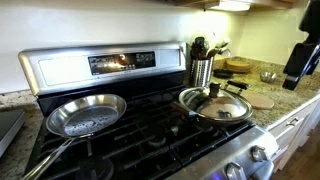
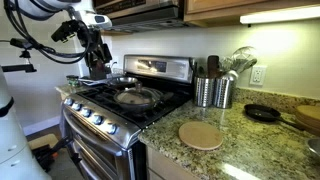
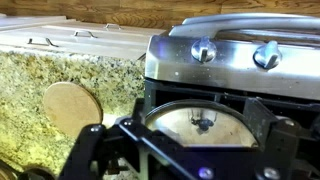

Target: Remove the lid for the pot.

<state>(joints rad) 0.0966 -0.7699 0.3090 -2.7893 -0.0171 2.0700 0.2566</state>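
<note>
The pot (image 1: 196, 112) sits on a front burner of the gas stove, and the glass lid (image 1: 216, 104) with its dark knob rests on it. Both exterior views show it, with the lid (image 2: 135, 96) shut over the pot (image 2: 118, 101). My gripper (image 1: 300, 55) hangs high above the stove top, apart from the lid; it also shows in an exterior view (image 2: 97, 62). In the wrist view the gripper (image 3: 190, 145) is open and empty, its fingers spread on either side of the lid (image 3: 225, 125) below.
A shiny steel frying pan (image 1: 85, 115) sits on another burner. Steel utensil holders (image 2: 212, 90) stand on the granite counter beside the stove, with a round cork trivet (image 2: 202, 135), a small black pan (image 2: 262, 113) and a small steel bowl (image 1: 268, 76). Stove knobs (image 3: 204, 50) line the front.
</note>
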